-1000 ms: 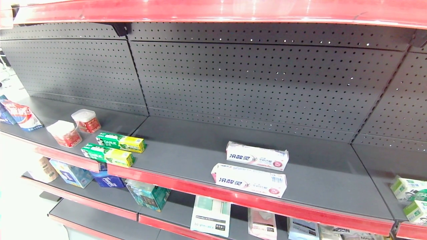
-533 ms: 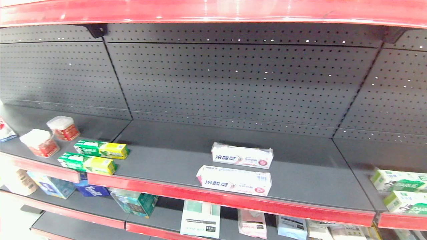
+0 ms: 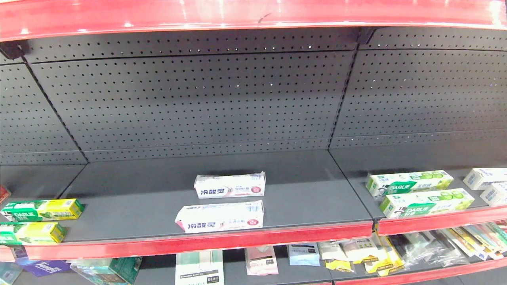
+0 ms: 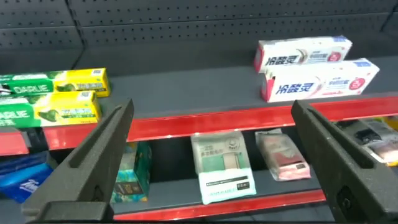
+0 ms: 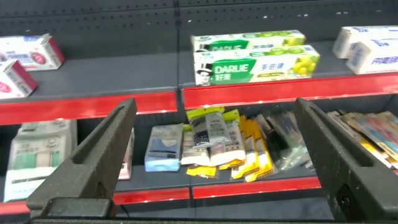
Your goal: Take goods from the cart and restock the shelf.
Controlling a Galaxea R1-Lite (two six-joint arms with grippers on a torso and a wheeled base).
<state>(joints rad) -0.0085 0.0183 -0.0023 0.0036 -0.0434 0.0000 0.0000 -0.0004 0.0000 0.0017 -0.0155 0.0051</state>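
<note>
The grey shelf board with a red front edge [image 3: 198, 242] runs across the head view. Two white toothpaste boxes lie on its middle section, one behind [image 3: 229, 185] and one at the front edge [image 3: 220, 216]. Two green-and-yellow boxes [image 3: 41, 209] lie at the left, two green-and-white boxes [image 3: 410, 183] at the right. My left gripper [image 4: 212, 109] is open and holds nothing, in front of the shelf edge, with the white boxes [image 4: 317, 79] beyond it. My right gripper [image 5: 216, 104] is open too and faces the green-and-white boxes [image 5: 249, 65].
Perforated grey back panels [image 3: 198, 99] close the rear, and a red shelf [image 3: 237, 14] hangs overhead. The lower shelf holds hanging packets and pouches [image 3: 356, 253], a white pouch [image 4: 222, 168] and tissue packs [image 4: 25, 177]. More white boxes [image 3: 485, 178] lie at the far right.
The whole head picture has shifted: the camera has turned to the right, so the left-hand jars have left the picture and more of the right section shows. The goods themselves have not moved.
</note>
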